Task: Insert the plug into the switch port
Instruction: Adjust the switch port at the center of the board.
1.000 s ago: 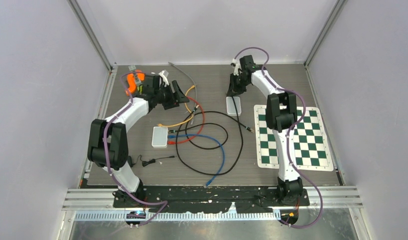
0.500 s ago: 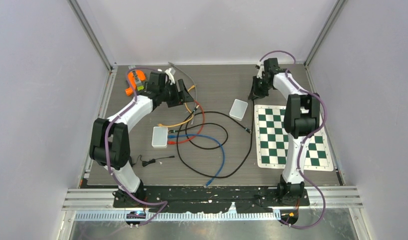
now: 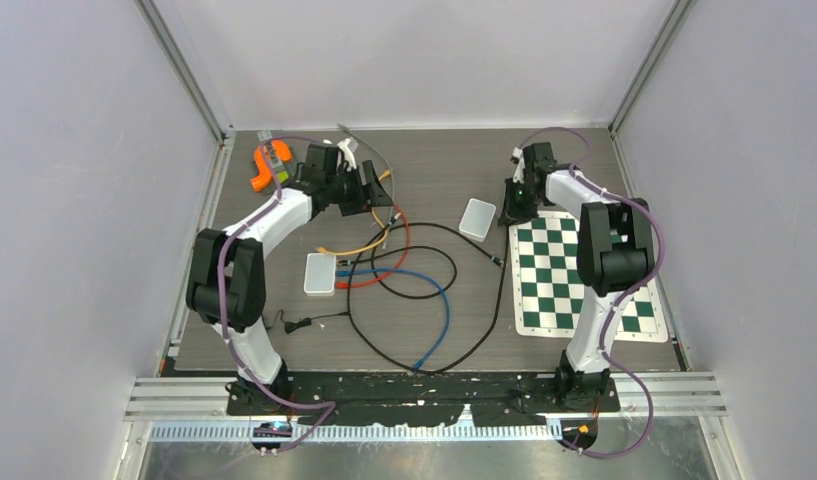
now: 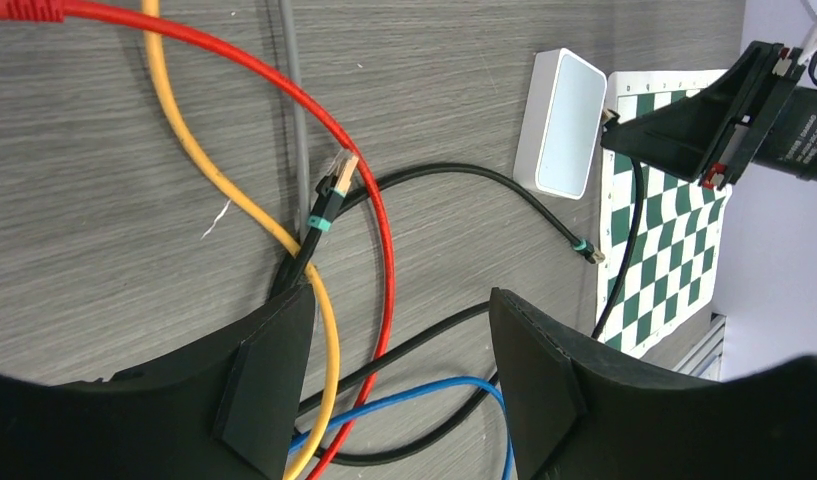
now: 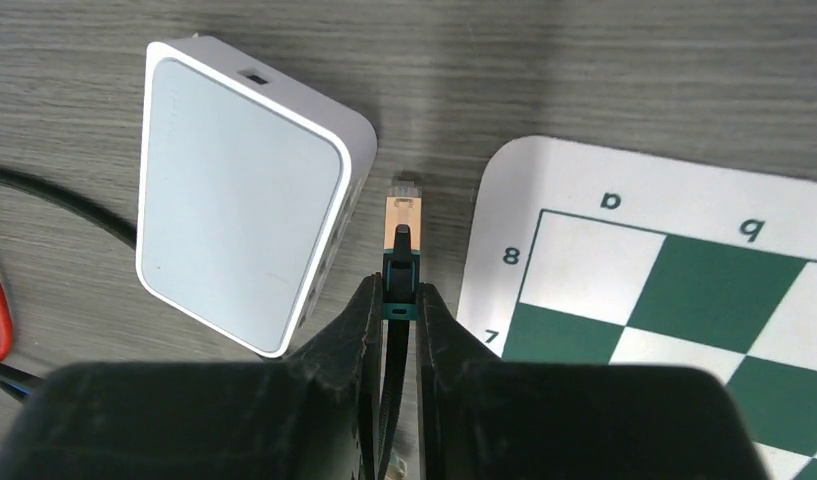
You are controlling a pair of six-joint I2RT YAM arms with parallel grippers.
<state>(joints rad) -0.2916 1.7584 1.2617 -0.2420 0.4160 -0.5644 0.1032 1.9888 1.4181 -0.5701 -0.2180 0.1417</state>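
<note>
A white switch [image 3: 477, 218] lies tilted on the table, left of the chessboard mat. It also shows in the right wrist view [image 5: 246, 195] and the left wrist view [image 4: 561, 125]. My right gripper [image 3: 511, 205] is shut [image 5: 397, 292] on a black cable just behind its gold plug [image 5: 401, 222]. The plug sits beside the switch's ported side, a small gap away and not in a port. My left gripper [image 3: 376, 190] is open [image 4: 399, 310] and empty above the tangle of cables.
A second white switch [image 3: 320, 273] lies mid-left with cables attached. Red [image 4: 369, 190], yellow [image 4: 209, 170], blue [image 3: 439, 300] and black cables loop over the middle. Loose plugs lie on the table, one with a teal band [image 4: 334, 185] and one by the mat [image 4: 587, 250]. The chessboard mat [image 3: 584, 270] is at right, an orange tool [image 3: 264, 165] at back left.
My right gripper moved right and then nearer with the plug in it; the switch shifted right and turned. My left gripper moved a little to the right.
</note>
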